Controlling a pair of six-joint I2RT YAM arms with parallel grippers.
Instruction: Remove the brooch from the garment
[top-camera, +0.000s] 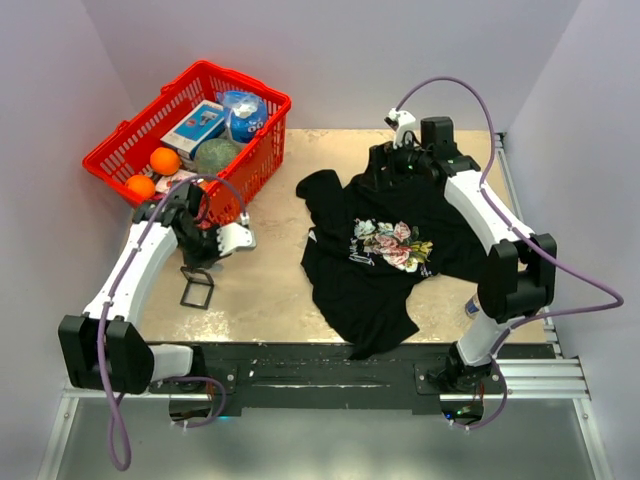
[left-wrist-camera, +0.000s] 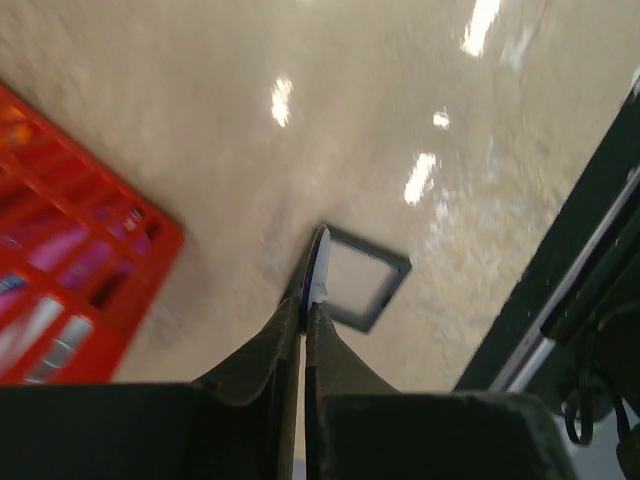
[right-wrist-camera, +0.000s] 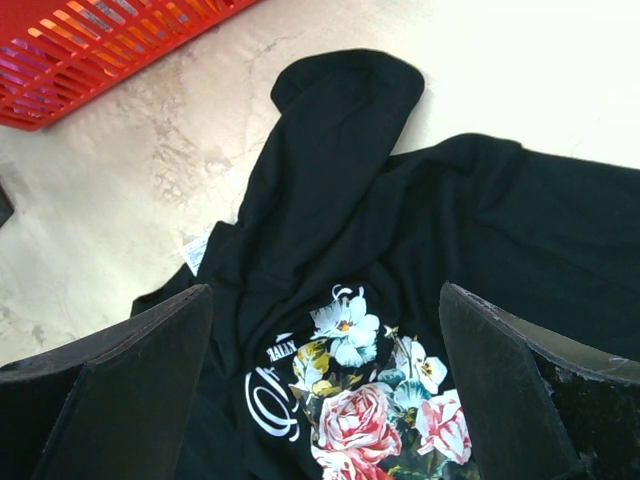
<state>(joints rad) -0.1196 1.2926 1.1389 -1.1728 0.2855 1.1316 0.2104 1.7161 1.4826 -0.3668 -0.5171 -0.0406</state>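
My left gripper (left-wrist-camera: 308, 300) is shut on the brooch (left-wrist-camera: 318, 262), a thin blue-and-white disc seen edge-on between the fingertips. It is held above the bare table, just over a small dark square frame (left-wrist-camera: 366, 287). In the top view the left gripper (top-camera: 198, 266) is left of the garment and well apart from it; the brooch is too small to make out there. The garment (top-camera: 370, 290), a black T-shirt with a floral print (top-camera: 392, 243), lies crumpled at centre right. My right gripper (right-wrist-camera: 325, 300) is open and empty above the shirt (right-wrist-camera: 340, 150), at its far edge (top-camera: 396, 165).
A red basket (top-camera: 128, 150) stands at the back left, holding a round blue-and-white container (top-camera: 243, 115), oranges (top-camera: 164, 160), a box and a green ball. Its corner (left-wrist-camera: 60, 300) is close to the left gripper. The square frame (top-camera: 196, 290) lies near the left front. The table's front edge has a black rail (top-camera: 330, 365).
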